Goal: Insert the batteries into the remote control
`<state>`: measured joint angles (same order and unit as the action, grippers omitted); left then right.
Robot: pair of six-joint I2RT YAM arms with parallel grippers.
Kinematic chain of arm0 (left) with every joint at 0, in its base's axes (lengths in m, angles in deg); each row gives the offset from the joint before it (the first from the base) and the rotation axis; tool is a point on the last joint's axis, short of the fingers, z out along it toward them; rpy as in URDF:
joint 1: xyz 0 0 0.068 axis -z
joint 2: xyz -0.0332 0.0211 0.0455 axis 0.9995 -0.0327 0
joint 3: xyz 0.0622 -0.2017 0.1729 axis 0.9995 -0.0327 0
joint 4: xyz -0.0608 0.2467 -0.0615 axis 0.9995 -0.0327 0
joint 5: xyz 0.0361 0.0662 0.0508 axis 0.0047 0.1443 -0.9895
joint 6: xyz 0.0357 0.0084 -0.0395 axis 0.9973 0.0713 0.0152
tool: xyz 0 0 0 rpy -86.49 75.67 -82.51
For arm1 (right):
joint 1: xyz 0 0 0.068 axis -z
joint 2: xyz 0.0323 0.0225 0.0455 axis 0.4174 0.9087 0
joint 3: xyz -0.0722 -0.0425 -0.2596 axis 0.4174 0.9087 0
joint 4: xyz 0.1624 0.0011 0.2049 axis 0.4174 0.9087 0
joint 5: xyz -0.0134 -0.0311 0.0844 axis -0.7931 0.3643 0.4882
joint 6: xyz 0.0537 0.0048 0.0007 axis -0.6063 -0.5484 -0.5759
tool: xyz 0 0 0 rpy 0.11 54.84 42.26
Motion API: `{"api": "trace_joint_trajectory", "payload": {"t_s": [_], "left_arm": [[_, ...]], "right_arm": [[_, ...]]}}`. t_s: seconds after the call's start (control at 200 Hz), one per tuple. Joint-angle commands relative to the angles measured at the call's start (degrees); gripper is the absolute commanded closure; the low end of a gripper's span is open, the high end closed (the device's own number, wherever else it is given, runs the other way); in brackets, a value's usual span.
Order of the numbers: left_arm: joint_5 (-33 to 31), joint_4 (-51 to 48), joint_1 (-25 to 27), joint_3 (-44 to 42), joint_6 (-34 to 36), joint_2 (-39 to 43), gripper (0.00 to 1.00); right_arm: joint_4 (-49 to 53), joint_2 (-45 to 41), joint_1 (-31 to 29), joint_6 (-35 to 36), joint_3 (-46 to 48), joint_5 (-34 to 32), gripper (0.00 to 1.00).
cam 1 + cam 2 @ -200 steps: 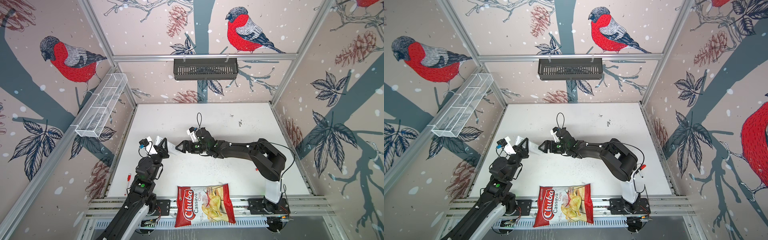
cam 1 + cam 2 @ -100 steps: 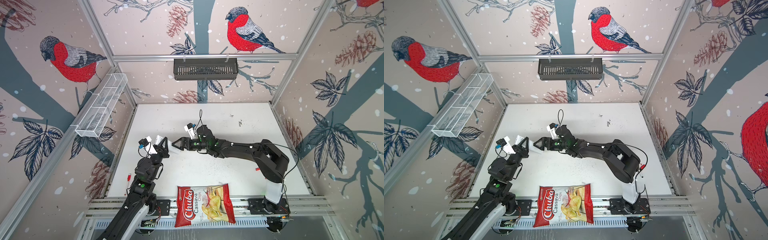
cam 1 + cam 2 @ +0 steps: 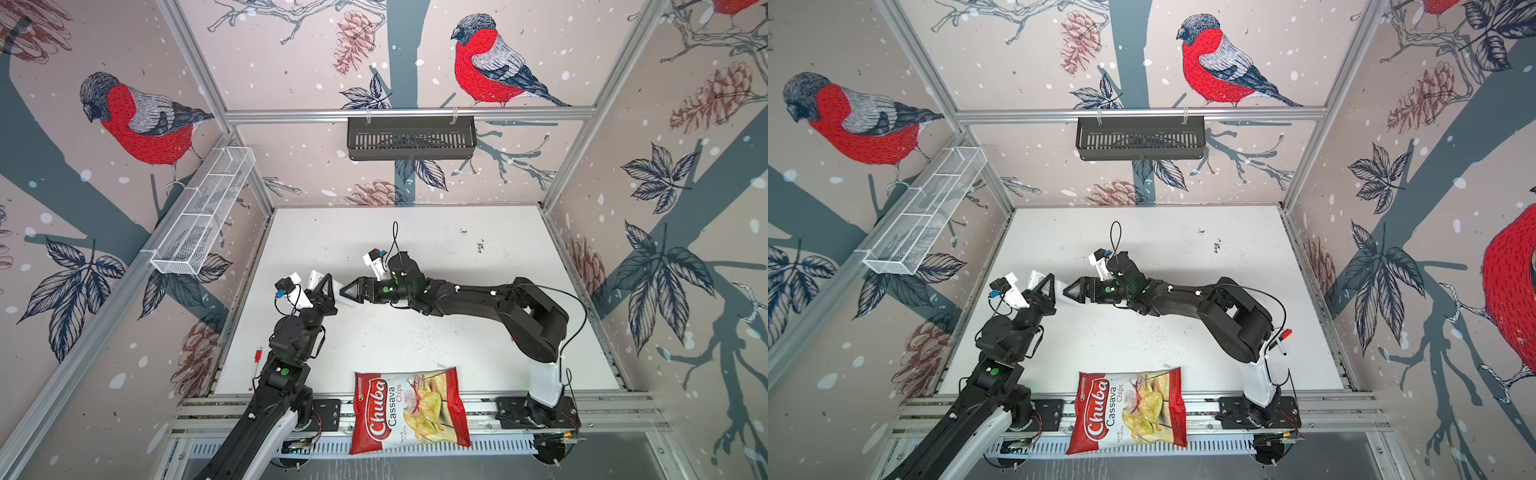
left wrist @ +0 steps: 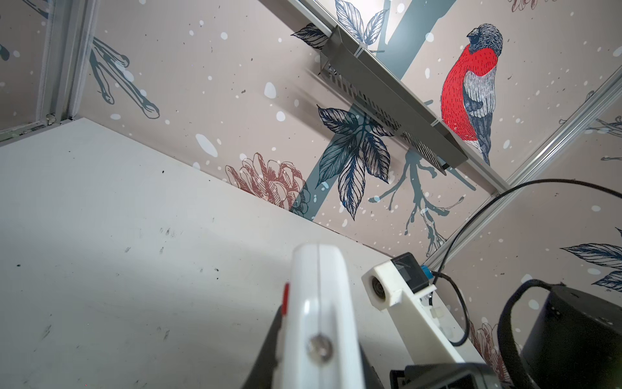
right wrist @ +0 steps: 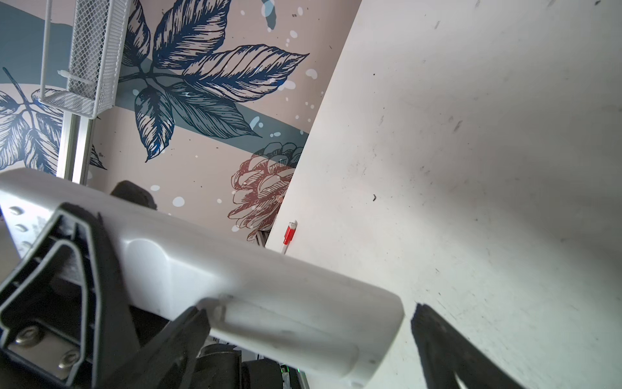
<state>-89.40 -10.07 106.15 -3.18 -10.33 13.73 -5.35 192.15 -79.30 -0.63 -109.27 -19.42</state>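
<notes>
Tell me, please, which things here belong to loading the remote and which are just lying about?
Job: remote control, gripped by the left tool, its end inside the open right tool; no batteries visible.
Lying about: chips bag, red-capped marker, white wire basket, black basket.

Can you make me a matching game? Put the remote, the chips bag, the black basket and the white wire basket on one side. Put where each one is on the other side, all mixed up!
Things
1. remote
2. chips bag
3. black basket
4. white wire basket

Places
A. hung on the back wall
B. lying over the front rail
C. clamped in the left gripper
D. hung on the side wall by the left arm

Pairs: 1-C, 2-B, 3-A, 4-D
</notes>
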Motion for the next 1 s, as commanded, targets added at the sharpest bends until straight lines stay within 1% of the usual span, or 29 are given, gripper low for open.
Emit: {"api": "trace_joint_trajectory", "payload": {"t_s": [0.0, 0.2, 0.37, 0.645, 0.785, 0.871, 0.996], "left_arm": [[2.2, 3.6, 0.0, 0.8, -0.9, 0.5, 1.0], [3.0, 3.7, 0.0, 0.8, -1.1, 0.6, 1.0], [3.4, 3.6, 0.0, 0.7, -1.3, 0.5, 1.0], [3.1, 3.5, 0.0, 0.8, -1.4, 1.1, 1.0], [3.0, 3.5, 0.0, 1.0, -1.4, 1.3, 1.0], [3.1, 3.5, 0.0, 1.0, -1.3, 1.3, 1.0], [3.0, 3.2, 0.0, 0.8, -1.1, 1.3, 1.0]], "right_arm": [[1.2, 0.8, 0.0, -0.6, -0.4, -1.2, 0.03], [2.9, 1.6, 0.4, -0.8, -1.6, -2.5, 0.05], [1.9, 1.7, 0.3, -1.0, -2.7, -2.1, 0.05], [4.3, 2.9, -0.1, -0.9, -4.3, -2.6, 0.05], [11.5, 4.2, -1.0, 0.7, -7.0, -6.5, 0.05], [14.1, 4.9, -1.1, 0.8, -7.7, -8.3, 0.06], [18.7, 5.0, -1.4, 2.9, -9.1, -12.0, 0.06]]}}
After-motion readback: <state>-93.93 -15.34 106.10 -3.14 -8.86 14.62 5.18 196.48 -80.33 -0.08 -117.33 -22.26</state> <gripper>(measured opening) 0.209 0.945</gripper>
